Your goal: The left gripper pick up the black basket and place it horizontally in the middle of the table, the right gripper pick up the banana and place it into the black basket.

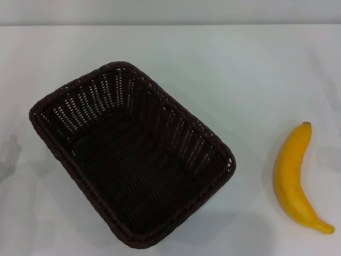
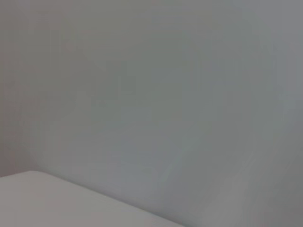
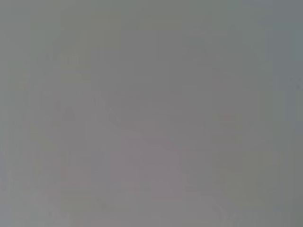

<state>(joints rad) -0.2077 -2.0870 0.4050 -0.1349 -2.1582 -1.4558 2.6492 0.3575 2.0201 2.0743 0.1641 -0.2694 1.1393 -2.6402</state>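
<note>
The black basket [image 1: 128, 160] is a dark woven wicker basket. It stands upright and empty on the white table [image 1: 240, 69], left of centre, turned at a slant. The banana [image 1: 292, 178] is bright yellow and lies on the table at the right, apart from the basket, with its stem end pointing towards me. Neither gripper shows in any view. The left wrist view holds only a plain grey surface and a pale corner. The right wrist view holds only plain grey.
The table's far edge [image 1: 170, 25] runs along the top of the head view, with a grey wall behind it. A faint shadow lies on the table at the left edge [image 1: 8, 154].
</note>
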